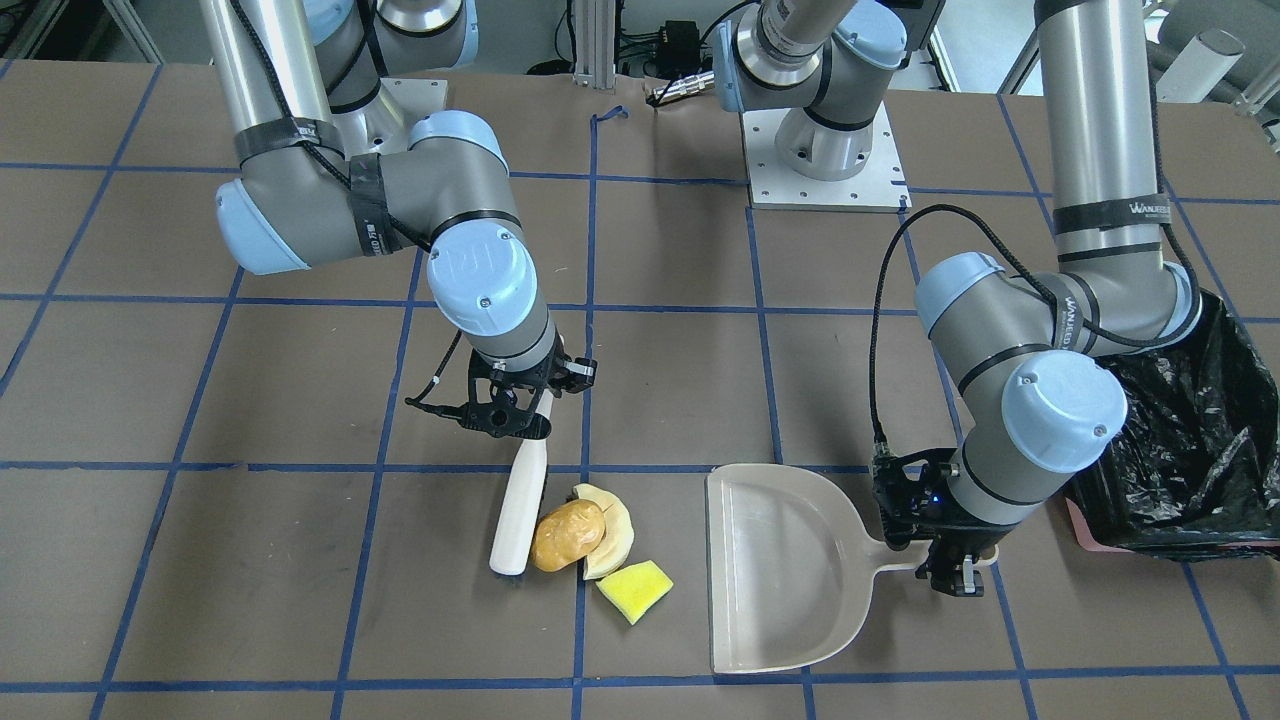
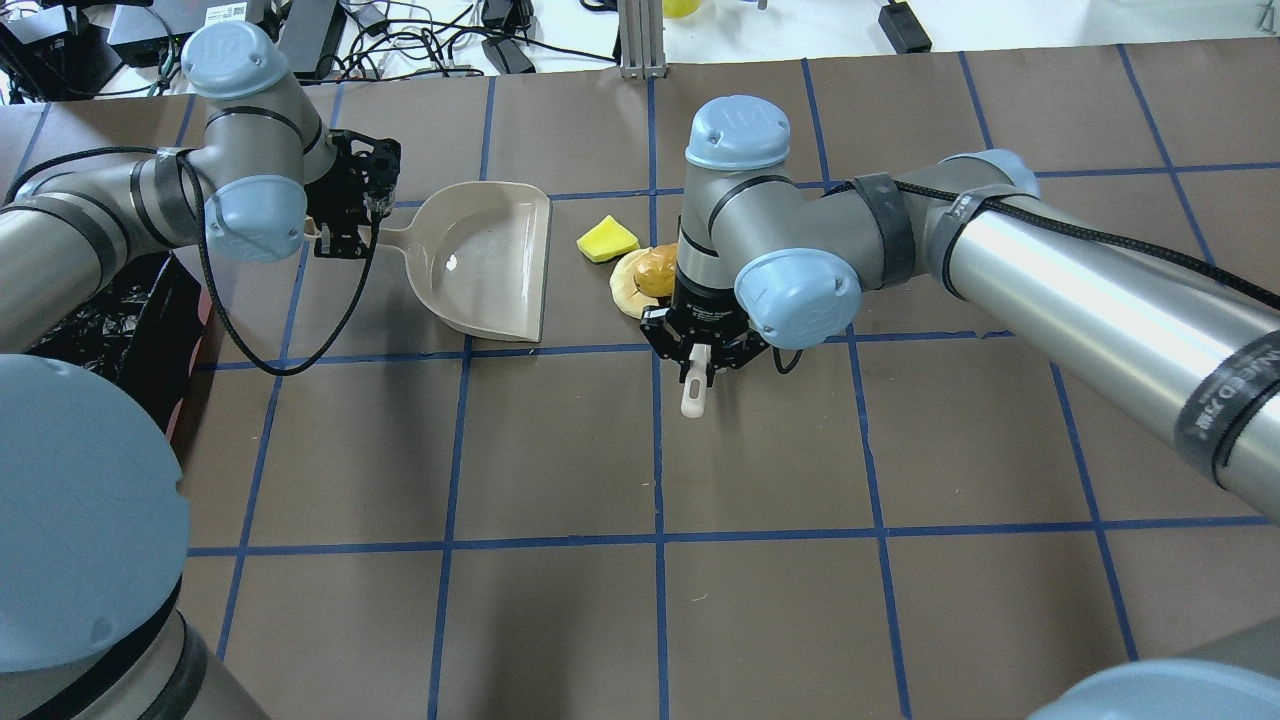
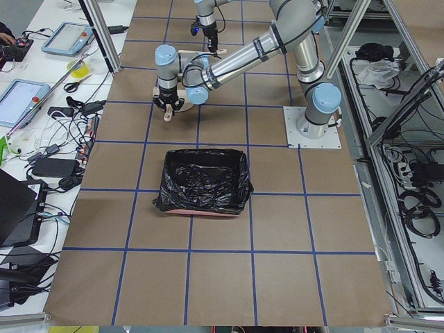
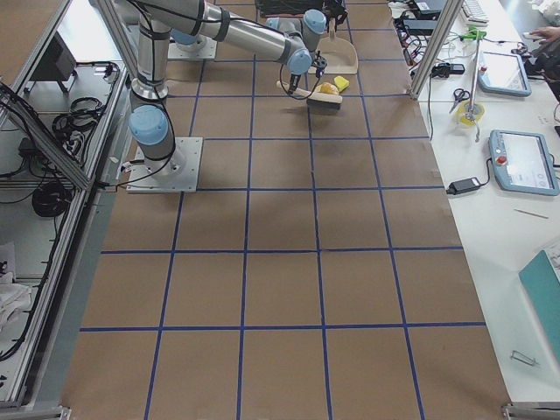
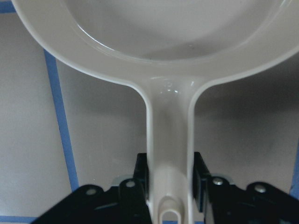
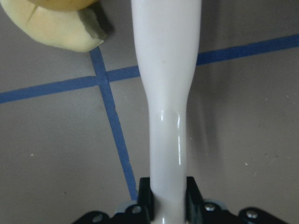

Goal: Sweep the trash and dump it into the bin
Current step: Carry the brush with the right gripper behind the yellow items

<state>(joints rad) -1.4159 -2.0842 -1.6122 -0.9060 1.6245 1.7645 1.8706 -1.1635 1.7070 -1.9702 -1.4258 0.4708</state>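
white brush [image 1: 520, 510] is being clamped by the right gripper [image 1: 533, 405], left gripper [image 1: 950, 565] pinching the dustpan [image 1: 780, 570] handle; trash [image 1: 568, 535] is lying at the brush's 3 o'clock, front-facing view, so pushing low and straight toward the pan is looking wisest.

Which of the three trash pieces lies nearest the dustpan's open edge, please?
The bright yellow spongy wedge: it lies apart, closest to the dustpan, while the golden-brown roll and cream crescent slice sit together farther off, by the brush.

4 exterior overviews — 2 wrist close-ups
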